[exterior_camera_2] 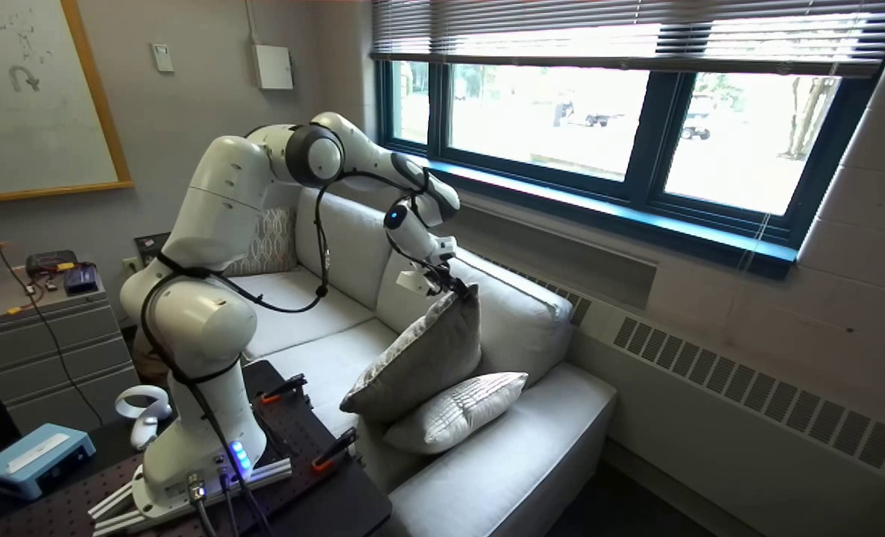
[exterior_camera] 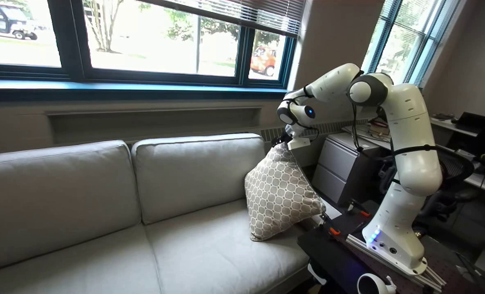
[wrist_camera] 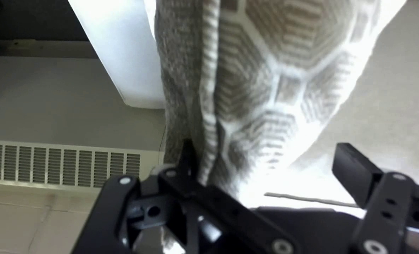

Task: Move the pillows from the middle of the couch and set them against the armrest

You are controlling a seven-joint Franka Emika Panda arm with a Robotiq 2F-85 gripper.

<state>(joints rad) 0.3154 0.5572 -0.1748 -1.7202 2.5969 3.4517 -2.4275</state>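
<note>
A tan pillow with a pale ring pattern [exterior_camera: 281, 194] stands tilted on one corner at the armrest end of the grey couch [exterior_camera: 197, 179]. Its plain back [exterior_camera_2: 427, 358] shows in an exterior view, leaning over a lighter pillow [exterior_camera_2: 461, 412] beside the armrest [exterior_camera_2: 520, 455]. Another patterned pillow [exterior_camera_2: 267, 242] is at the far end, partly behind the arm. My gripper [exterior_camera: 281, 141] is at the tilted pillow's top corner. In the wrist view my gripper [wrist_camera: 269, 162] has its fingers wide apart; one finger touches the pillow [wrist_camera: 265, 70], the other is apart from it.
The couch back cushion [exterior_camera_2: 502, 313] is close beside the gripper. The robot's dark table [exterior_camera_2: 323, 485] with clamps [exterior_camera_2: 334, 451] stands against the couch front. A wall heater grille [exterior_camera_2: 770, 395] and window sill [exterior_camera_2: 621, 209] are behind the couch. A cable [exterior_camera_2: 319, 246] hangs from the arm.
</note>
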